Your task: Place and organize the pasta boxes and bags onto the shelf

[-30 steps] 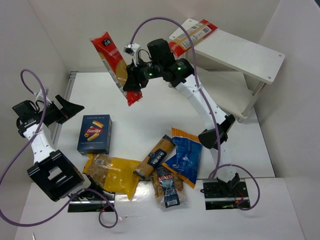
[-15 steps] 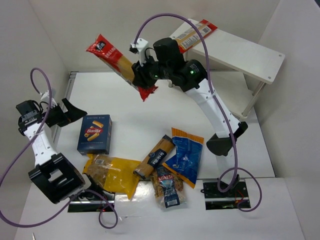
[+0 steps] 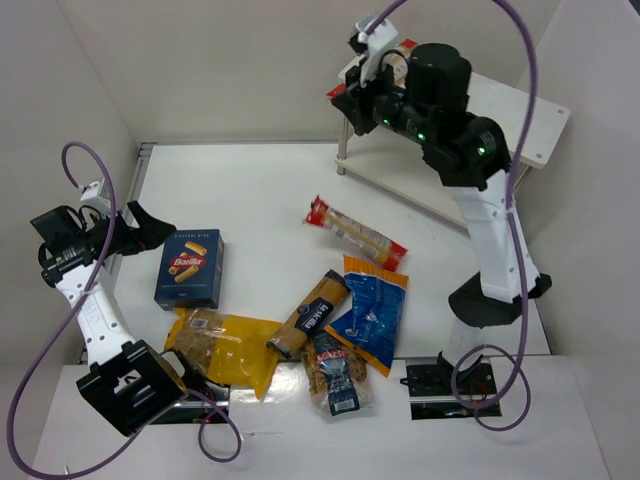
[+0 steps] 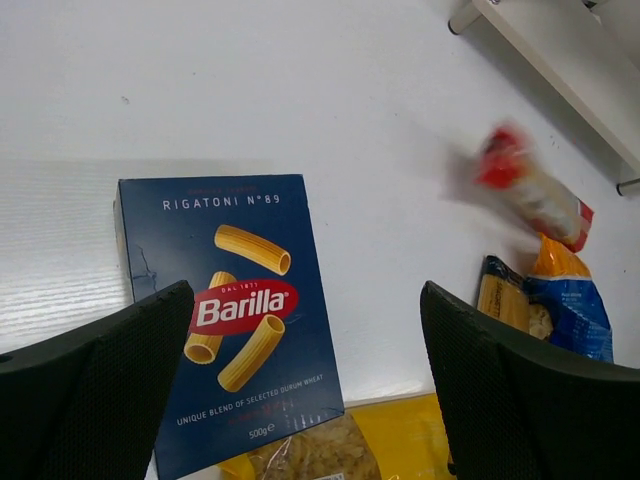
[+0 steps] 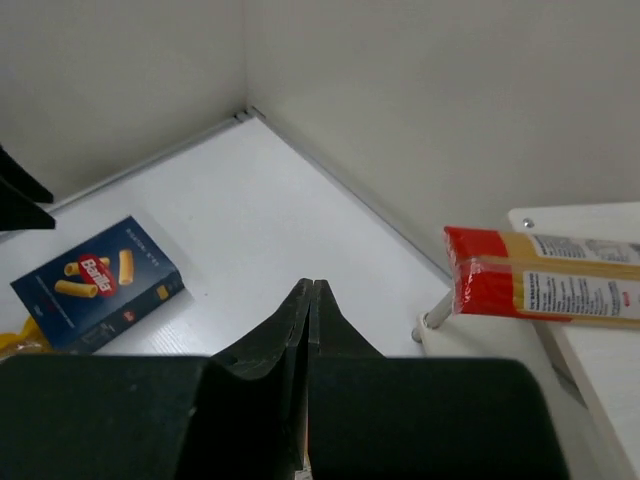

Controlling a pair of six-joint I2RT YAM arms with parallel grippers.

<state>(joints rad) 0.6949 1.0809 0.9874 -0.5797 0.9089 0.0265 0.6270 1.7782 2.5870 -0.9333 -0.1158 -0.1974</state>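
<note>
My right gripper is shut and empty, raised by the left end of the white shelf; it also shows in the top view. One spaghetti bag lies on the shelf's top board. A second spaghetti bag is in the middle of the table, apart from both grippers; it is blurred in the left wrist view. My left gripper is open and empty above the dark blue Barilla box, at the table's left.
A yellow pasta bag, a brown black-labelled pack, a blue bag and a clear bag lie in a row near the front. The shelf's lower board is bare. Walls close in on three sides.
My right arm swung up and right to the shelf. The spaghetti bag it held has left its grip and is now down at the table's middle. My left arm barely moved.
</note>
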